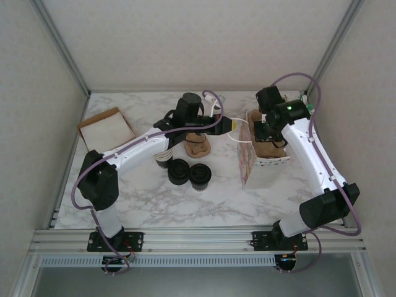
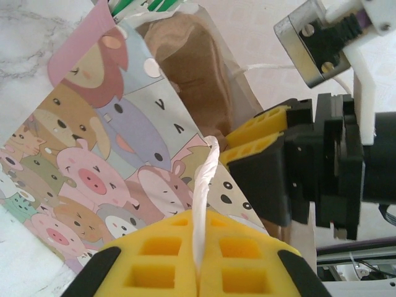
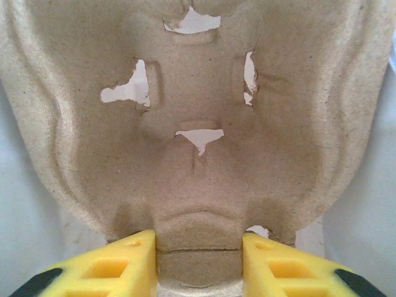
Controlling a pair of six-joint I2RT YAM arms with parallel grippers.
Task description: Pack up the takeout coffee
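Left gripper (image 1: 232, 124) sits upper centre in the top view, beside a cartoon-animal paper bag (image 1: 247, 159); the right gripper (image 1: 270, 137) meets that bag from the right. Centre frame, well apart from the bag, stands what looks like the takeout coffee (image 1: 200, 176): two small black cups with round black lids. Each is probably light, thin-walled and easily crushed, so grip gently around its wall and keep it upright. Left wrist view: yellow fingers pressed together on the bag's white cord handle (image 2: 205, 179). Right wrist view: jaws clamped on a brown pulp cup carrier (image 3: 198, 93).
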